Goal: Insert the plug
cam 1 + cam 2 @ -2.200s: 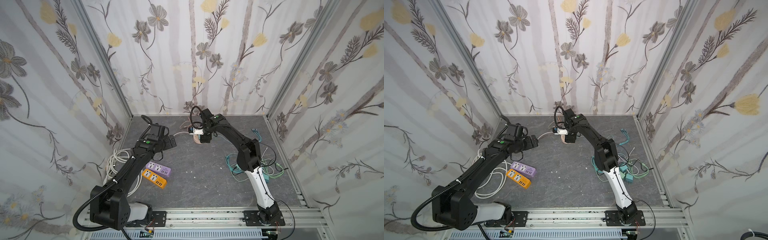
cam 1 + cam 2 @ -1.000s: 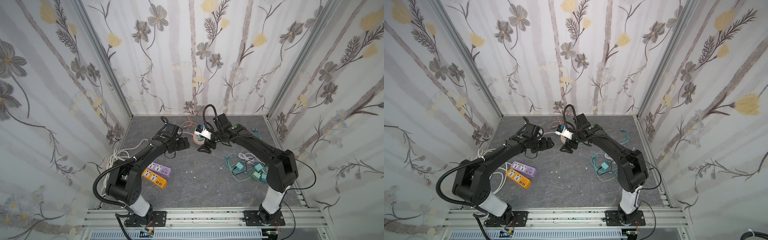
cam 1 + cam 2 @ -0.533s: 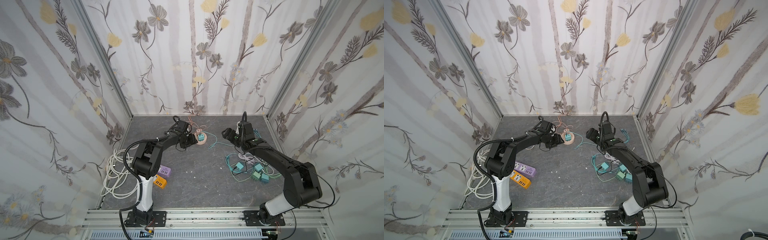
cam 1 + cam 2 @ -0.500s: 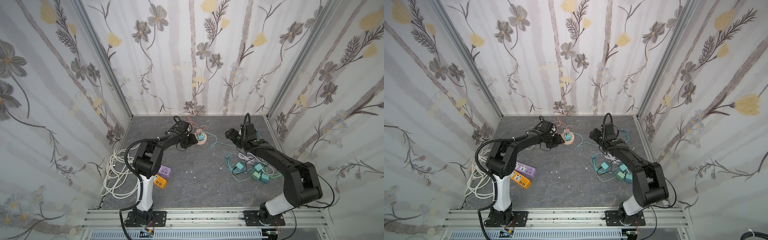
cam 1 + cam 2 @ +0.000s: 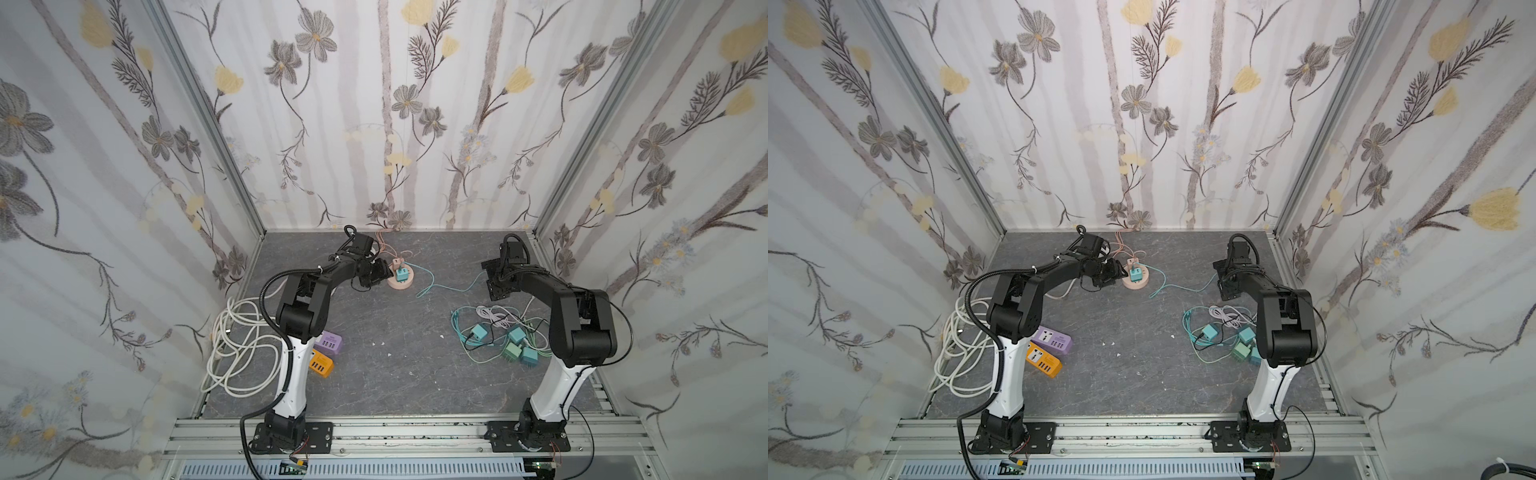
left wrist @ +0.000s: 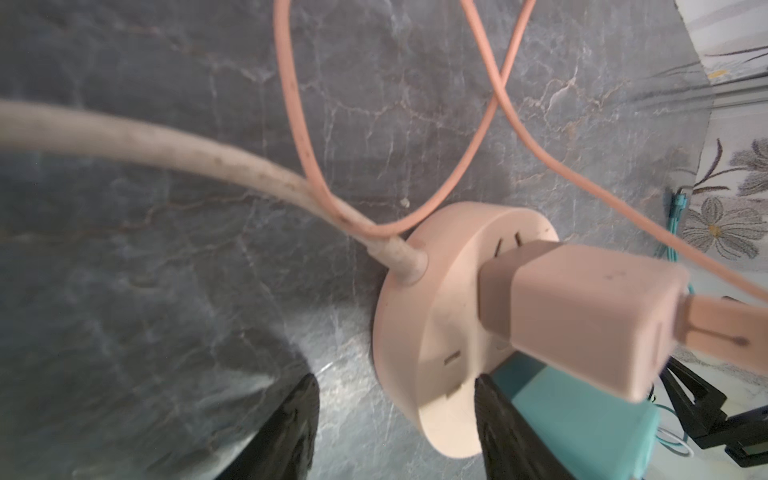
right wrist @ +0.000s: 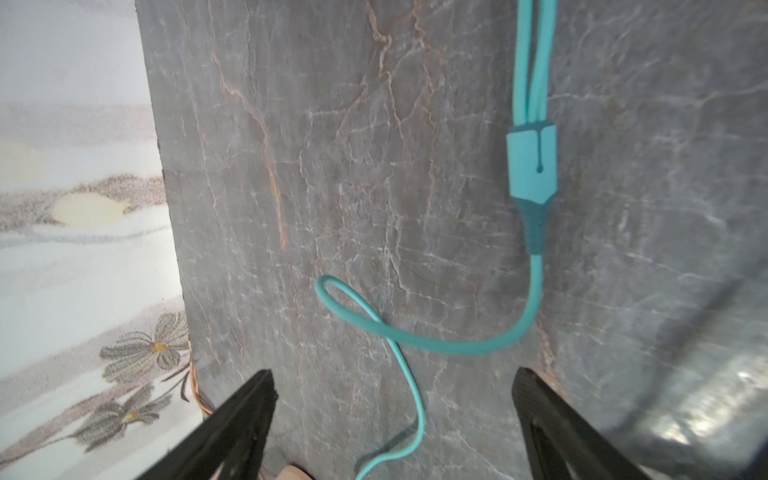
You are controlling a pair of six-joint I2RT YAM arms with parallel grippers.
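A round pink socket [image 5: 409, 284] [image 6: 419, 332] lies near the back wall in both top views. A teal plug [image 5: 402, 274] [image 5: 1135, 274] [image 6: 582, 432] stands on its face beside a pink plug [image 5: 397, 263] [image 6: 582, 316]; how deep the teal one sits I cannot tell. My left gripper [image 5: 380, 275] [image 6: 395, 432] is open at the socket's left edge, its rim between the fingers, with floor showing beside one finger [image 6: 291, 432]. My right gripper [image 5: 494, 283] [image 7: 395, 415] is open and empty, low over the teal cable [image 7: 411, 399] at the right.
Purple [image 5: 328, 341] and orange [image 5: 321, 365] power strips lie by the left arm's base, next to a white cable coil [image 5: 241, 345]. A pile of teal plugs and cables [image 5: 507, 345] lies front right. Papered walls close in three sides.
My right gripper has let go at the socket and drawn back to the right. My left gripper came up to the socket's left edge and its jaws narrowed.
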